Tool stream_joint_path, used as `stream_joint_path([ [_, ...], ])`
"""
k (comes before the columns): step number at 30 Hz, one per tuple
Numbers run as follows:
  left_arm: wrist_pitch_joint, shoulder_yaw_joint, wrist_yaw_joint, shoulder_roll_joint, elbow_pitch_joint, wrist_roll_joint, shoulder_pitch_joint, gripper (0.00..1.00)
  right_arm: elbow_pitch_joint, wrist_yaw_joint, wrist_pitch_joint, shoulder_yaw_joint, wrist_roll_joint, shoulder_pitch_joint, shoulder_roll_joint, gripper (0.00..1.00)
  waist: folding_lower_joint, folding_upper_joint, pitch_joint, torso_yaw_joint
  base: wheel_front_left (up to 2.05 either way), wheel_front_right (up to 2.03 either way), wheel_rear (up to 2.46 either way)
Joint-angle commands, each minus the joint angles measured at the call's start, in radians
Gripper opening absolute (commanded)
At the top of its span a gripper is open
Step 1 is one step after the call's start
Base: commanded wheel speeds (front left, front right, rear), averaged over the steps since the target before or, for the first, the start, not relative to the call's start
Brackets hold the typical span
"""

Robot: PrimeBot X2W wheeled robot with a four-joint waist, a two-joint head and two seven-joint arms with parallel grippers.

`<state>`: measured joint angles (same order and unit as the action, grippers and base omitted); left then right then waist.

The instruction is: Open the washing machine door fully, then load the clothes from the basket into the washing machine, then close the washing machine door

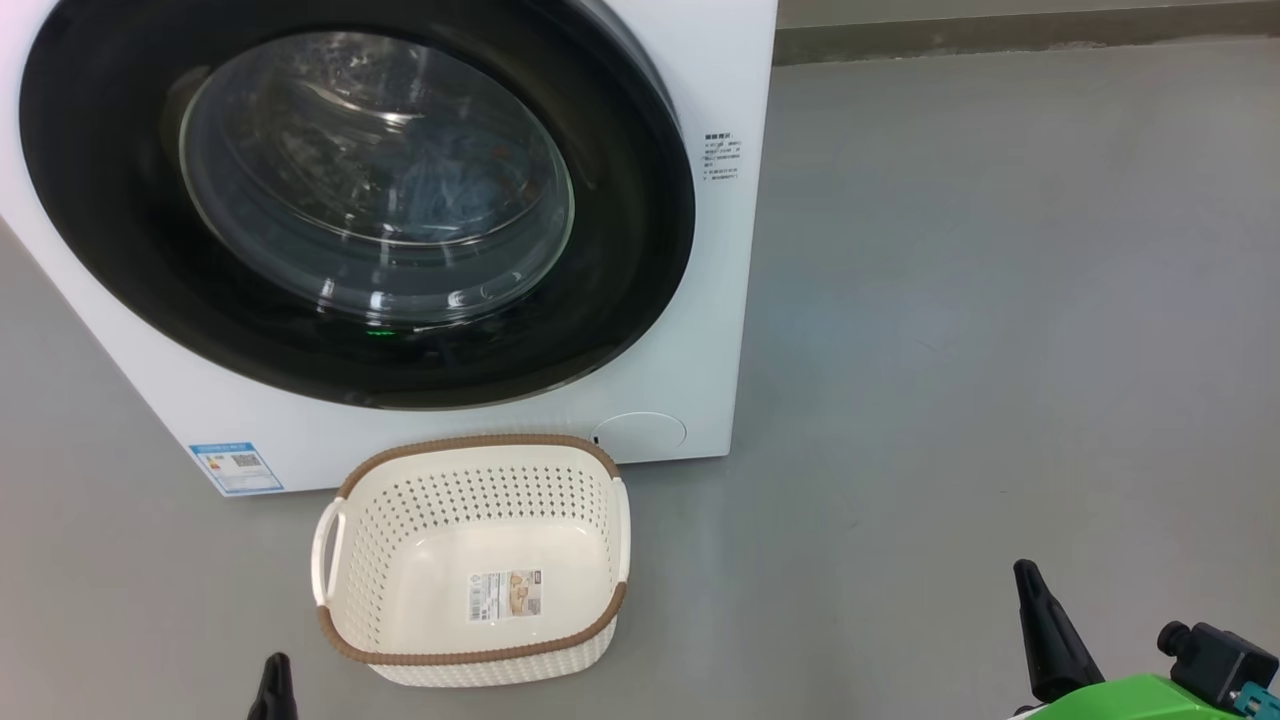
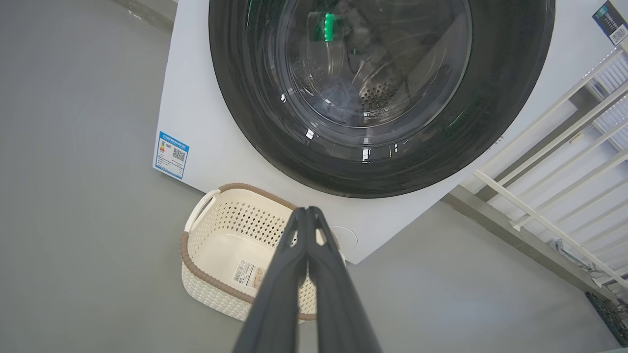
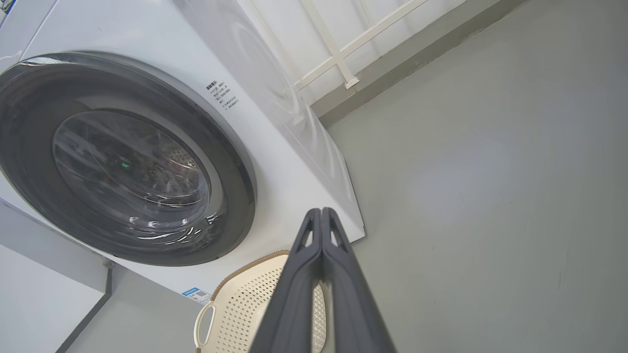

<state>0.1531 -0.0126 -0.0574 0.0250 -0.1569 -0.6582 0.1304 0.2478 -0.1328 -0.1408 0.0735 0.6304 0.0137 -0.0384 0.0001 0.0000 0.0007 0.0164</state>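
Note:
The washing machine (image 1: 725,100) stands at the upper left of the head view. The washing machine door (image 1: 110,250) lies flat against its front. Behind the glass the clothes (image 1: 455,170) show as light blue fabric with orange marks, inside the drum. The basket (image 1: 480,443) sits on the floor just in front of the machine, with nothing in it but a sticker. My left gripper (image 1: 275,675) is shut, low and near the basket's front left. My right gripper (image 1: 1030,590) is shut, well to the basket's right. Its wrist view shows the right gripper (image 3: 321,212) holding nothing, and the left gripper (image 2: 307,212) is likewise bare.
Grey floor (image 1: 1000,300) spreads wide to the right of the machine. A white railing (image 2: 564,162) and a wall base run behind the machine. A blue label (image 1: 236,467) marks the machine's lower left corner.

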Motion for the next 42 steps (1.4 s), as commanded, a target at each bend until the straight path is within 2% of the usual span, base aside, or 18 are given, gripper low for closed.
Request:
stream_joint_path([
  [1, -0.009, 0.018, -0.006, 0.018, 0.015, -0.037, -0.045, 0.00, -0.021, 0.001, 0.010, -0.002, 0.037, -0.046, -0.007, 0.00, -0.0001, 0.0000, 0.000, 0.000, 0.00, 0.00, 0.00],
  [42, -0.123, 0.058, -0.039, 0.030, -0.034, -0.489, -0.138, 0.00, -0.013, 0.001, 0.128, 0.018, 0.492, -0.083, -0.009, 0.00, -0.0001, 0.0000, 0.001, -0.008, 0.00, 0.00, 0.00],
])
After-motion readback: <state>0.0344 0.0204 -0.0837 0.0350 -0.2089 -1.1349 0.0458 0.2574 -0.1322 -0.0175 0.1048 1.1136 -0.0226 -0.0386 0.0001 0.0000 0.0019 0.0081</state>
